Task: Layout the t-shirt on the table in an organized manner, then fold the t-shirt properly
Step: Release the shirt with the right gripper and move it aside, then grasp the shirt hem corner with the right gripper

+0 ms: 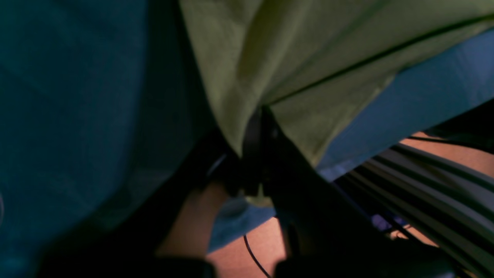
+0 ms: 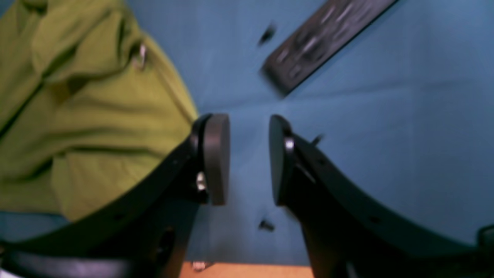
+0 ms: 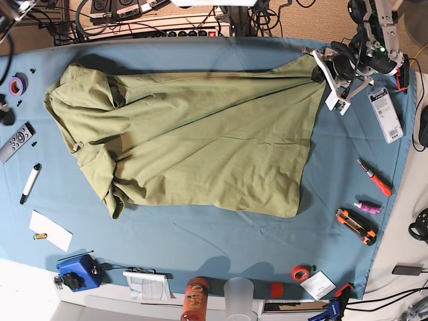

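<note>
Left fingers (image 1: 256,154) pinch t-shirt (image 3: 194,144) corner

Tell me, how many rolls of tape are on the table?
2. A purple roll sits by the table's left edge in the base view; a red-orange roll sits near its front edge. More could hide under the t-shirt.

Left pincer (image 1: 257,154) clamped on cloth at far table corner; right pincer (image 2: 249,160) parted, holding nothing.
</note>
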`<control>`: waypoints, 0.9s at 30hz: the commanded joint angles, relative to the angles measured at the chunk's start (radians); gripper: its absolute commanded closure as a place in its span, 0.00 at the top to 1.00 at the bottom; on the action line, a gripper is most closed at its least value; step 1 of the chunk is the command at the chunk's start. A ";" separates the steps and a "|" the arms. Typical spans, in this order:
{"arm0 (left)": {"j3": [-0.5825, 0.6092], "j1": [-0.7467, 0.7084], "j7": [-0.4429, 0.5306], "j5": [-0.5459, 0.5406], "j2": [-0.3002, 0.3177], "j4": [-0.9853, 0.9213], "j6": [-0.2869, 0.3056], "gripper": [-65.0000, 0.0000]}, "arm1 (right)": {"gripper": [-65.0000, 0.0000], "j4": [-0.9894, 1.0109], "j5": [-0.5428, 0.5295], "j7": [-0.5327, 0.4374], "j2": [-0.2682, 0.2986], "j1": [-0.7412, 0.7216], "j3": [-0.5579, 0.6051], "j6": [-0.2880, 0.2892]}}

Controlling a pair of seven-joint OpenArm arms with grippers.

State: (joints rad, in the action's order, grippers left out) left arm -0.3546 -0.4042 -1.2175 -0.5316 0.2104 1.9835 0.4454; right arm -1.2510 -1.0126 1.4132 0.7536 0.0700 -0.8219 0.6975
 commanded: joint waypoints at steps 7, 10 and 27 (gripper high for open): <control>-0.004 0.000 0.040 -0.061 0.005 0.018 -0.034 0.00 | 0.28 -0.014 -0.089 -0.017 0.005 -0.144 0.182 0.001; -0.004 0.000 0.040 -0.068 0.006 0.018 -0.033 0.00 | 0.28 -0.028 -0.038 -0.050 0.005 -0.192 0.346 0.001; -0.004 0.000 0.085 -0.068 0.005 0.018 -0.034 0.00 | 0.28 -0.378 0.493 -0.309 0.005 -0.322 1.041 0.001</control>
State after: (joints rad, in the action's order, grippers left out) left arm -0.3550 -0.4046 -1.1503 -0.5880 0.2085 1.9831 0.4118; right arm -1.6165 -0.5152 1.1172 0.7338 -0.2268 0.2344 0.7010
